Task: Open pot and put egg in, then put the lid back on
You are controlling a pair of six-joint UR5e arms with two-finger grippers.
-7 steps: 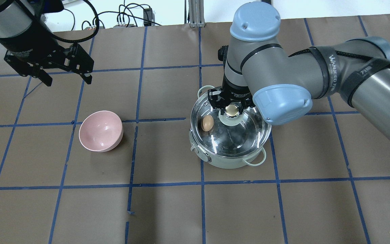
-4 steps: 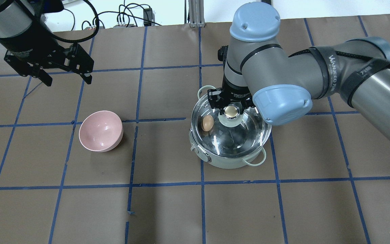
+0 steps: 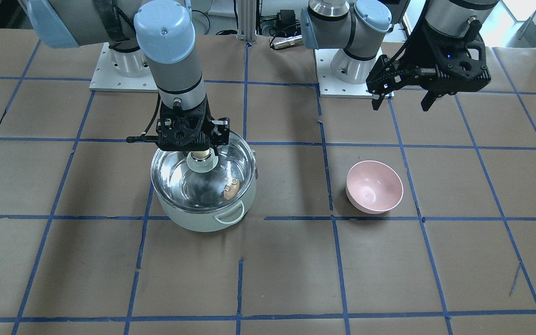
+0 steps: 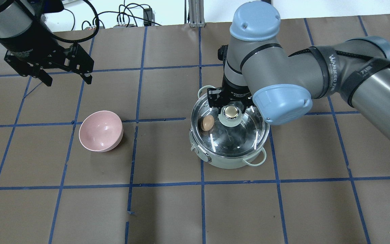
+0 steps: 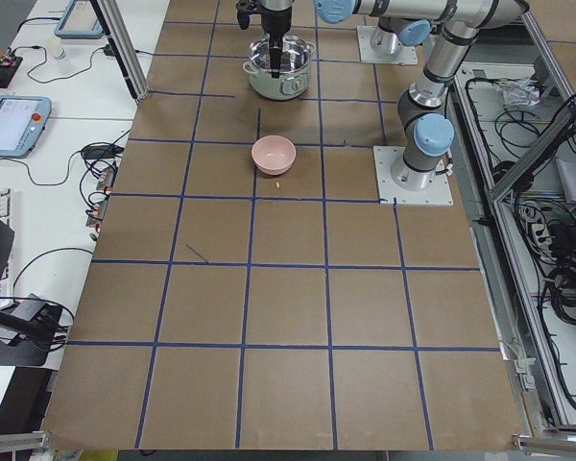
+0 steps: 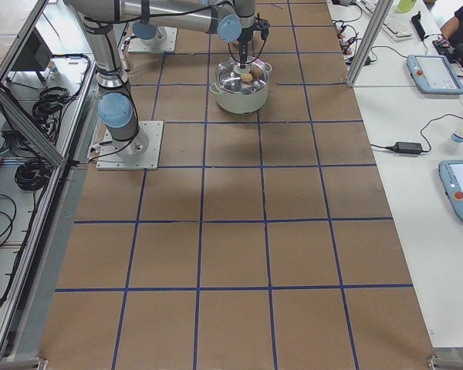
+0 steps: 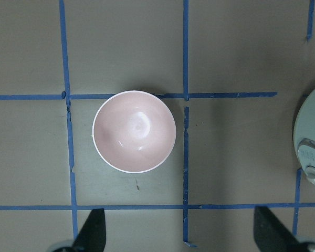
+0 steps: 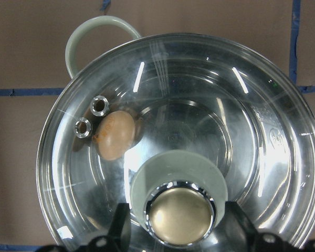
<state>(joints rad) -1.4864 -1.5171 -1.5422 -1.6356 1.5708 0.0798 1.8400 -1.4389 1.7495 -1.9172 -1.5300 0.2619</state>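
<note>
The mint-green pot [image 4: 229,162] stands right of the table's middle. The glass lid [image 4: 239,135] lies level on its rim. The tan egg [image 4: 208,123] shows through the glass, inside the pot at its left side, and also in the right wrist view [image 8: 114,135]. My right gripper [image 4: 231,107] hangs over the lid's knob [image 8: 180,214]. Its fingers [image 8: 121,223] stand on both sides of the knob with small gaps, so it is open. My left gripper [image 4: 69,81] is open and empty, high over the far left of the table.
A pink bowl [image 4: 101,130] sits empty left of the pot, below my left gripper in the left wrist view [image 7: 134,131]. The table is brown paper with blue tape lines. Cables lie at the far edge.
The lid has sunk from a slight tilt to lie flat on the pot. My right gripper's fingers have spread off the knob. The left arm has not moved.
</note>
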